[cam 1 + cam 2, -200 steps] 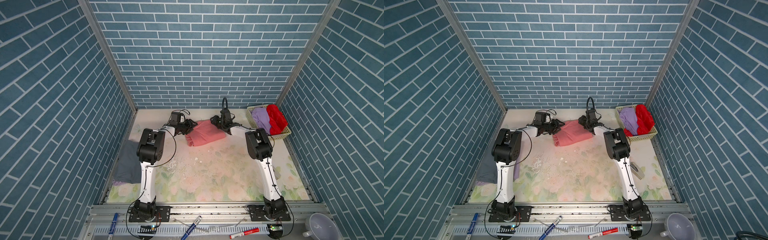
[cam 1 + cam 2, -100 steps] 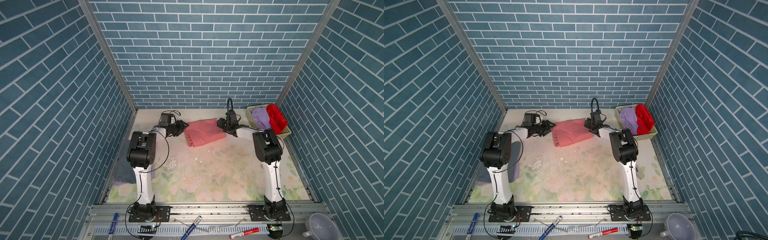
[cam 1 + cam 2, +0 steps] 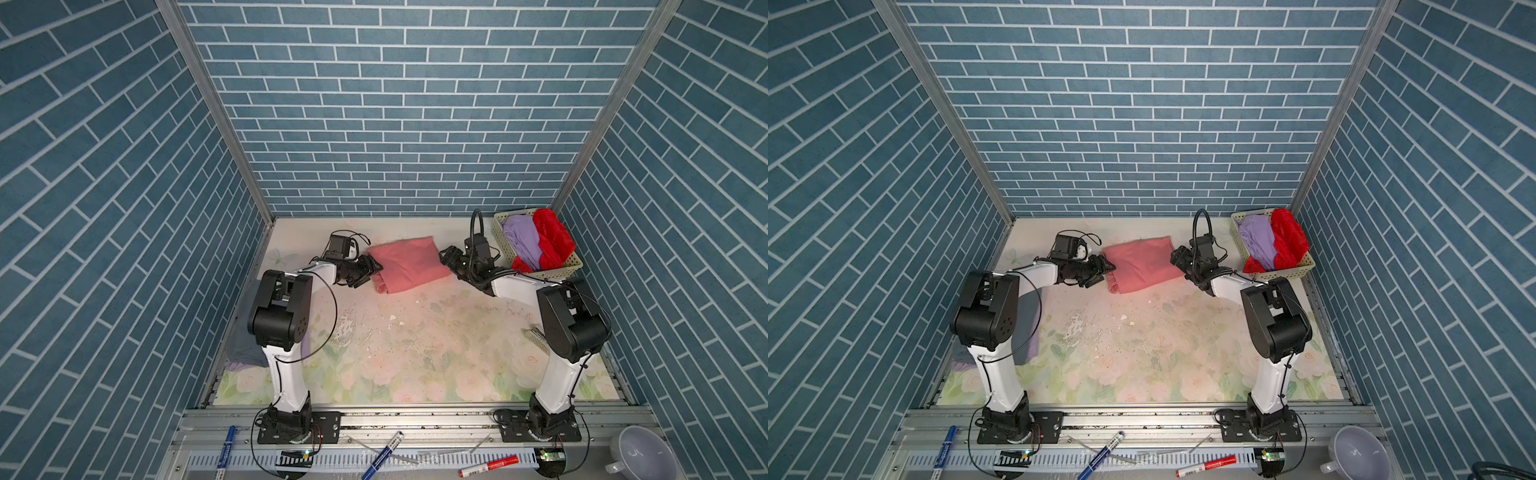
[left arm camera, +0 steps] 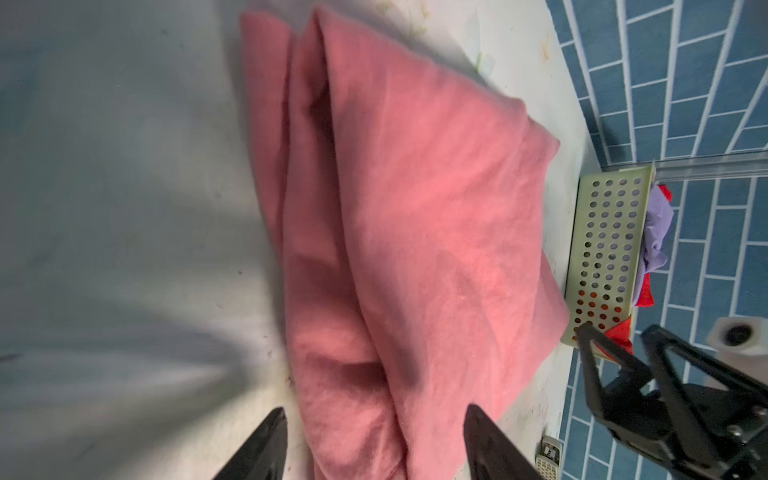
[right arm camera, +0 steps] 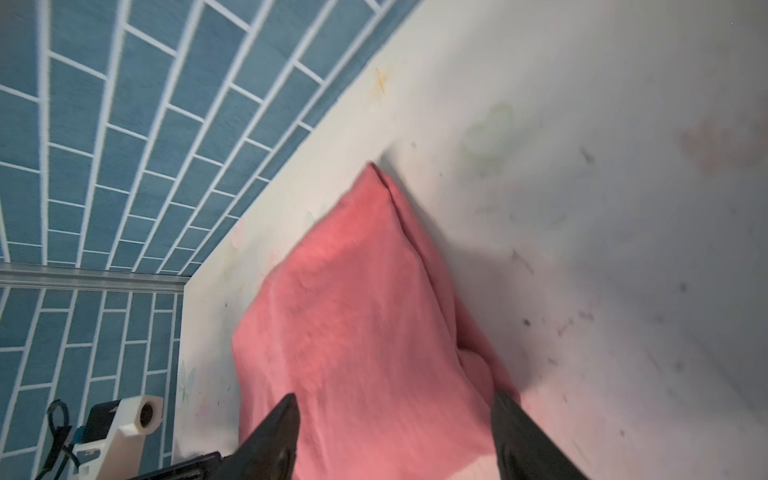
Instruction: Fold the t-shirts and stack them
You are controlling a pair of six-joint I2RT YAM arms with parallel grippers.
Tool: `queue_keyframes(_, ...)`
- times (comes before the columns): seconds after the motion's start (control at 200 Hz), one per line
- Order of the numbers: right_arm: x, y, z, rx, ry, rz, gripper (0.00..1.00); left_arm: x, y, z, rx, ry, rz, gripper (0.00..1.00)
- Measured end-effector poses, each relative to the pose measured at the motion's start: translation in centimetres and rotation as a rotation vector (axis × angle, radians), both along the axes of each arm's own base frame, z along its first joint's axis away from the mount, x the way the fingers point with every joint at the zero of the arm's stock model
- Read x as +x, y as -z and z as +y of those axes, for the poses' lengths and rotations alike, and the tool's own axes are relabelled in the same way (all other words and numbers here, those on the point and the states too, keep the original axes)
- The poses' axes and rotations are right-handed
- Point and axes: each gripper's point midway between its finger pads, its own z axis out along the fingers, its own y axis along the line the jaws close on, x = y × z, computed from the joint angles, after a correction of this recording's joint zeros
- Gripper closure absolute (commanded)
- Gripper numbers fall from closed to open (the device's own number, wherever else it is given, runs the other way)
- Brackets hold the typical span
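A folded salmon pink t-shirt (image 3: 409,264) (image 3: 1144,264) lies flat on the table near the back wall. My left gripper (image 3: 372,268) (image 3: 1106,268) is at its left edge, my right gripper (image 3: 446,255) (image 3: 1177,255) at its right edge. In the left wrist view the pink shirt (image 4: 415,228) lies between my open left gripper (image 4: 374,419), unpinched. In the right wrist view the shirt (image 5: 365,332) likewise lies between my open right gripper (image 5: 395,407). A lavender t-shirt (image 3: 519,239) and a red t-shirt (image 3: 550,237) are bunched in the basket. A grey t-shirt (image 3: 245,349) lies at the left wall, partly hidden by my left arm.
The cream perforated basket (image 3: 544,275) (image 4: 606,249) stands in the back right corner, close to my right gripper. A small grey object (image 3: 536,336) lies by the right arm. Markers (image 3: 382,455) and a white cup (image 3: 642,453) sit on the front rail. Blue brick walls close three sides.
Both grippers have opened wider and let the pink shirt lie. The right gripper has drawn back a little to the right. The left gripper has turned a little at the shirt's left edge.
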Motion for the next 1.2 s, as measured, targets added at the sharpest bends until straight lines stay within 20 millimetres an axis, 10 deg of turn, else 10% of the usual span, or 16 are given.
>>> queue_keyframes(0.515,-4.8,2.8,7.0,0.279,0.04,0.064,0.2,-1.4,1.5,-5.4,-0.086,0.009,0.043,0.78)
queue_keyframes(0.955,-4.4,3.0,9.2,0.449,0.105,0.042,0.23,-2.4,0.8,-8.1,-0.284,-0.079,0.088,0.86)
queue_keyframes(1.2,-5.6,3.1,10.6,0.483,0.095,0.077,0.25,-2.1,-2.8,-8.9,-0.345,-0.085,0.043,0.86)
